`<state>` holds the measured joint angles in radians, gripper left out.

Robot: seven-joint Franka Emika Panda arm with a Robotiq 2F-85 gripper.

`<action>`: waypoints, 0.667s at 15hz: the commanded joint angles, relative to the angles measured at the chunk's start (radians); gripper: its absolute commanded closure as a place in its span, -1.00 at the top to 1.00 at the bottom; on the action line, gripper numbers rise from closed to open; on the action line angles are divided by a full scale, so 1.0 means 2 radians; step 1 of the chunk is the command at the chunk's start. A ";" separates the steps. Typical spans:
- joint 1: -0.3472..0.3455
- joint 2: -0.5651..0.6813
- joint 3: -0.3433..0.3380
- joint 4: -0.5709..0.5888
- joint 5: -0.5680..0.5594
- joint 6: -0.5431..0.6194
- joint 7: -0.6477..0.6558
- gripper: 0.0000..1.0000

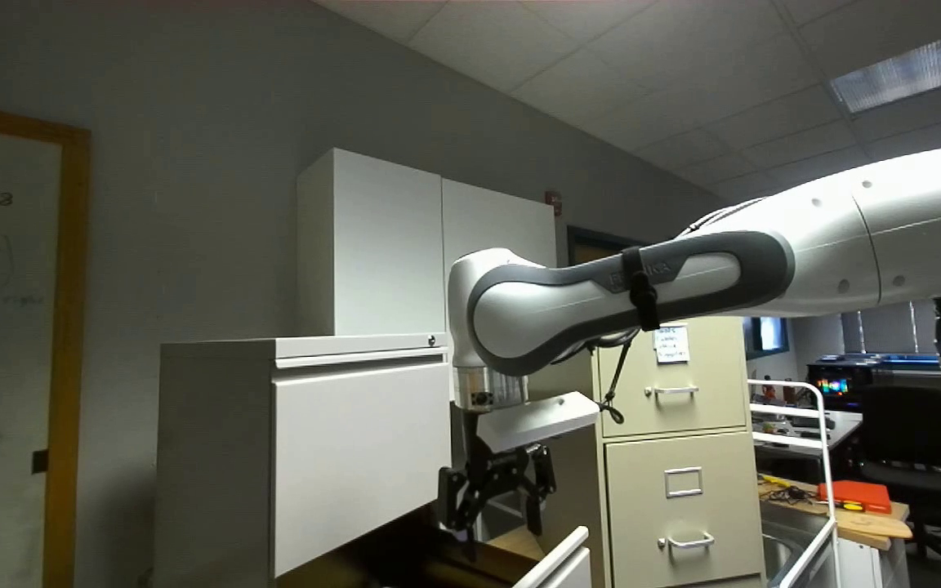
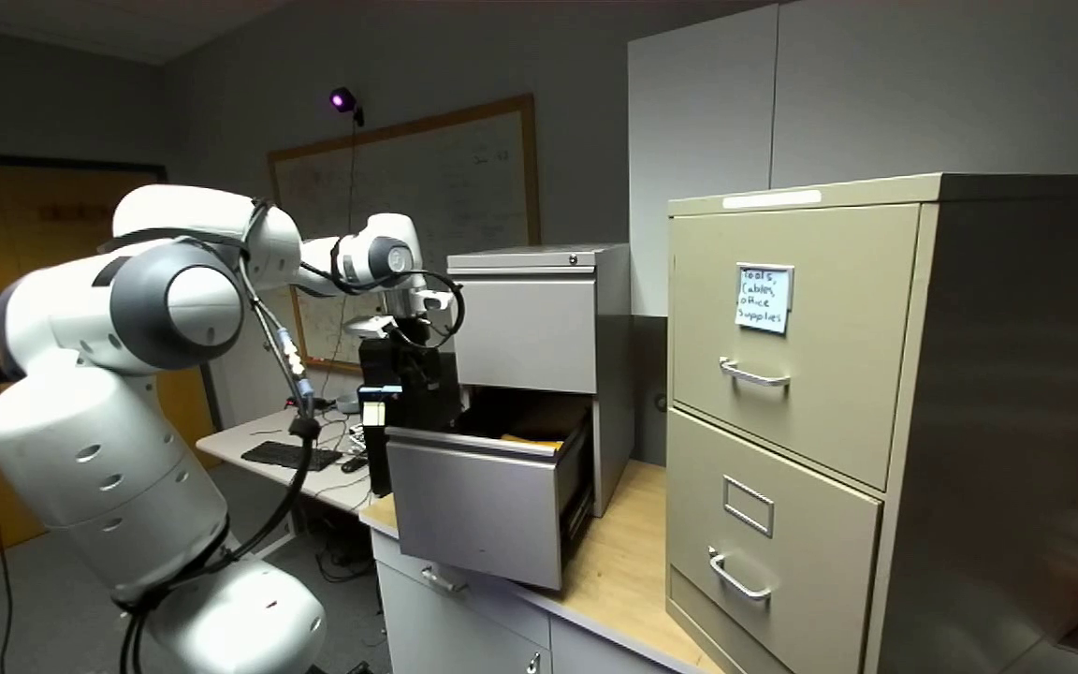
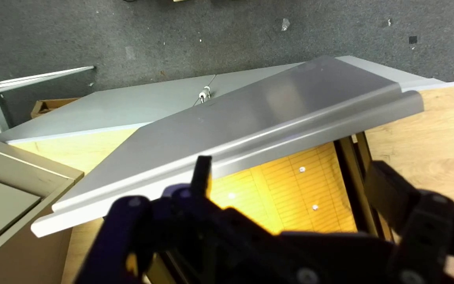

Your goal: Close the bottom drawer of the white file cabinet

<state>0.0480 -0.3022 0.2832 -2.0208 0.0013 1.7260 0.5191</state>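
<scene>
The white file cabinet (image 2: pixel 525 328) stands on a wooden counter; its upper front is shut, and it also shows in an exterior view (image 1: pixel 360 457). Its bottom drawer (image 2: pixel 478 510) is pulled well out. The drawer's top edge shows in an exterior view (image 1: pixel 556 559) and its front in the wrist view (image 3: pixel 246 116). My gripper (image 1: pixel 493 518) is open and empty, above the drawer opening, in front of the upper front. In the wrist view the fingers (image 3: pixel 292 167) are wide apart; one overlaps the drawer's top edge, contact unclear. A yellow lined surface (image 3: pixel 294 189) shows inside the drawer.
A beige cabinet with handles (image 2: pixel 792 337) stands beside the white one. A white cupboard (image 1: pixel 389 245) is behind. The wooden counter (image 2: pixel 633 552) runs beneath, above grey doors (image 2: pixel 464 618). A desk with a keyboard (image 2: pixel 288 456) is to the far side.
</scene>
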 commanded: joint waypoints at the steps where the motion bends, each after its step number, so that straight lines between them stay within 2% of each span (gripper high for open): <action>1: 0.005 -0.022 -0.016 -0.019 -0.004 -0.002 0.008 1.00; 9: -0.010 -0.072 -0.057 -0.098 0.028 0.018 0.009 1.00; 10: -0.014 -0.079 -0.064 -0.113 0.034 0.023 0.009 0.87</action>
<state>0.0368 -0.3998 0.1855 -2.1661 0.0298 1.7412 0.5191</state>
